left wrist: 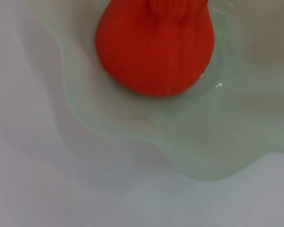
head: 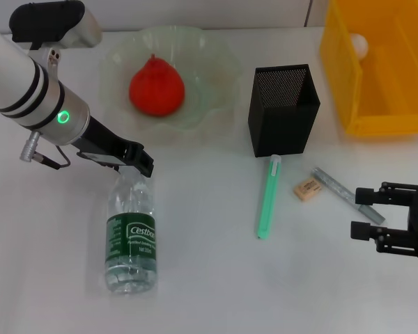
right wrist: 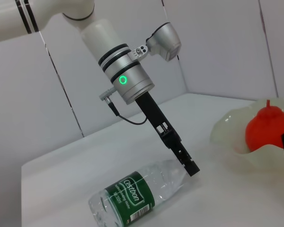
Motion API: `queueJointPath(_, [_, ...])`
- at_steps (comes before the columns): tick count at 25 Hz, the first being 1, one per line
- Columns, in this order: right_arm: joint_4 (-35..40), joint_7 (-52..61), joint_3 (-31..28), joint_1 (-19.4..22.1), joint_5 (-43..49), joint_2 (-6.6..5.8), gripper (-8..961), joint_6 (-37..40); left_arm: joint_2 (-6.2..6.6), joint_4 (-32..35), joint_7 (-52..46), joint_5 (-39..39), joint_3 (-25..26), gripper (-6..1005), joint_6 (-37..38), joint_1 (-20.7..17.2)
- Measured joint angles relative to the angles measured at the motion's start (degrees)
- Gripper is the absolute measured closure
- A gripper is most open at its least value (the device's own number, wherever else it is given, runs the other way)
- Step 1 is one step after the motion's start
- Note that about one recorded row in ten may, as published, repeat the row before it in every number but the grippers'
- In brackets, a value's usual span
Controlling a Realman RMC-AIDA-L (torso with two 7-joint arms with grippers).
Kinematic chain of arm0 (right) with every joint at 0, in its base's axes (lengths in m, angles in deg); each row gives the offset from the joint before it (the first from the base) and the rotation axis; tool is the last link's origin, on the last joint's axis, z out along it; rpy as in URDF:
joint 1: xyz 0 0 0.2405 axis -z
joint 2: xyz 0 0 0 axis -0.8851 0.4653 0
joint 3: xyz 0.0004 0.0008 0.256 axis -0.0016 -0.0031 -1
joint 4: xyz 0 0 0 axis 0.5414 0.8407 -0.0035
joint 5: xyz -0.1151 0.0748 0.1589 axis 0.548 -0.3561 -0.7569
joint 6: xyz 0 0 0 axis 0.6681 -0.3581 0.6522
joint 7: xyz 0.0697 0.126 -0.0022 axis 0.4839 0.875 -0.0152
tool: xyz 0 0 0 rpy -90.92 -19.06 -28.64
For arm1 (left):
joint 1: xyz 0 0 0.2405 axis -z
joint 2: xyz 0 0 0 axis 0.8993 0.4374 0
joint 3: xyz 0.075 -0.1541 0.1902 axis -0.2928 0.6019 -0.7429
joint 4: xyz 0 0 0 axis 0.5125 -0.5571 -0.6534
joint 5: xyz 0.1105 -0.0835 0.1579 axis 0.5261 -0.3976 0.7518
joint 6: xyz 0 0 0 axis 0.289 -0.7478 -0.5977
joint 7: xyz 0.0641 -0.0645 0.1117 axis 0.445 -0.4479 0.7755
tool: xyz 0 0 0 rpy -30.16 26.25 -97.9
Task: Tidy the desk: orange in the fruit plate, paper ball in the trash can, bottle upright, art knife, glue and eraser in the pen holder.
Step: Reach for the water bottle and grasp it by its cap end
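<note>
Lying flat on white desk: bottle; grey walls.

My wrist camera looks down at the orange. It is round and bright red-orange, and it has little folds near its top, where the picture cuts it off. It sits inside the fruit plate. The plate is pale green and I can see through it a bit. Its rim goes in and out like waves. There is a tiny shiny spot on the plate just beside the orange. The plate rests on the desk, which is plain and white. I cannot see my own fingers here.
</note>
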Motion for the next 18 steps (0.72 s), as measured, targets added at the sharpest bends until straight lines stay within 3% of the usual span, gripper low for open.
queueJointPath(2, [0.0, 0.0, 0.0, 0.0, -0.1, 0.03, 313, 0.0, 0.02, 0.6, 0.5, -0.1, -0.2, 514, 0.3, -0.2])
queueJointPath(9, [-0.2, 0.1, -0.3, -0.2, -0.2, 0.12, 313, -0.1, 0.02, 5.1, 3.0, -1.3, -0.3, 518, 0.9, -2.4])
queueJointPath(14, [-0.5, 0.2, -1.1, -0.4, -0.2, 0.29, 312, -0.1, 0.32, 15.6, 8.7, -9.7, 0.3, 518, 2.8, -8.7])
queueJointPath(18, [-0.5, 0.4, -2.5, -0.8, -0.3, 0.85, 312, 0.0, 0.46, 20.0, 12.9, -15.9, 2.6, 519, 4.1, -12.6])
